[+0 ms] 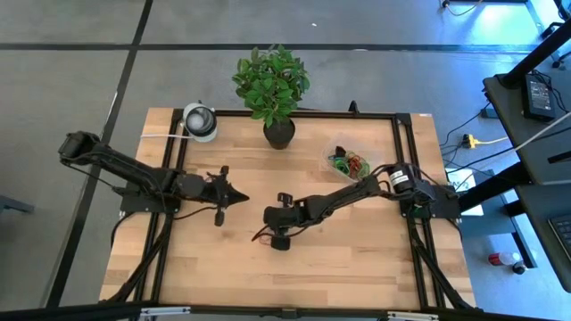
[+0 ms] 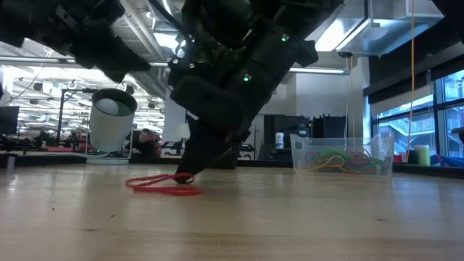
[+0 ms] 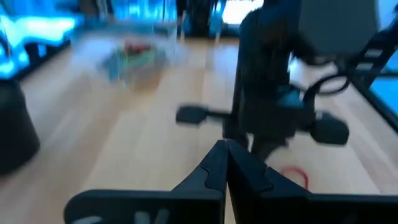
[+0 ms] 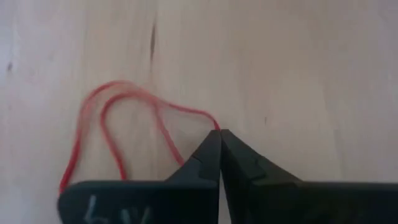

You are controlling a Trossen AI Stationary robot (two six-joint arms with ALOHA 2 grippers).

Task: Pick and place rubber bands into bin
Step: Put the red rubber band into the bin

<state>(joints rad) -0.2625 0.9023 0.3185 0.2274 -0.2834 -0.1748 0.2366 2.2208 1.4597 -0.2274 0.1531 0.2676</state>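
Open tabletop (image 1: 357, 241) toward bin (image 1: 350, 163) — right arm (image 1: 343, 193) alone crosses.

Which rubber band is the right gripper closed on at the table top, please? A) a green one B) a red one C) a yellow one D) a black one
B: the right gripper pinches the red rubber band, which lies on the table.

Red rubber band (image 4: 118, 118) (pale wooden table (image 4: 298, 74)), dark right gripper (image 4: 220, 138).

light: bright, ceiling lamps glare low view | blur: left wrist bkgd soft | shadows faint
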